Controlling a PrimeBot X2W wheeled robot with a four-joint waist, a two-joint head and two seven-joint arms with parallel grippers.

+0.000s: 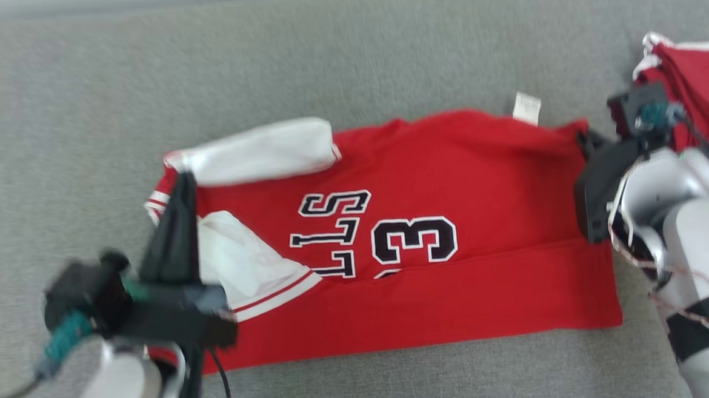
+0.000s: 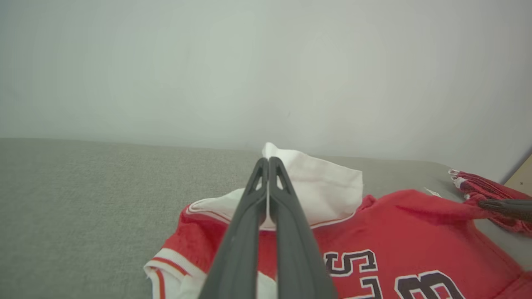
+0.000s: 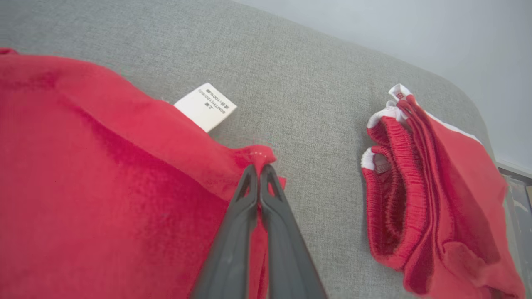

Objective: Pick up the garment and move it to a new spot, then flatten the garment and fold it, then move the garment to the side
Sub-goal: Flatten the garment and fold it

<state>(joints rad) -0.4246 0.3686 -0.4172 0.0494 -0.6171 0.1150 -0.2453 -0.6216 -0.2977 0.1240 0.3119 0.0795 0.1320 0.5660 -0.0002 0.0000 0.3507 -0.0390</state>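
Garment (image 1: pixel 456 291), a red jersey with white sleeves, lies spread across the middle of a grey woven surface (image 1: pixel 347 60), its lower edge turned up in a long fold towards the robot. Black, white-edged lettering and a large number 3 (image 1: pixel 414 239) show on the part left uncovered. A small white label (image 3: pixel 205 106) sticks out from the far hem and rests on the grey cloth.

At the sleeve end, the left gripper (image 2: pixel 268 162) has its fingers pressed together with a thin edge of the white sleeve fabric (image 2: pixel 324 182) caught between them. At the opposite end, the right gripper (image 3: pixel 259 169) has its fingers clamped tight on the far red corner of the jersey, and the cloth is bunched up into a little peak at the tips.

Beyond that corner, apart from the jersey, a second red piece of clothing (image 3: pixel 436 199) with white trim and a ribbed band lies in a folded heap near the rounded edge of the surface. A pale wall (image 2: pixel 266 62) rises behind it all.
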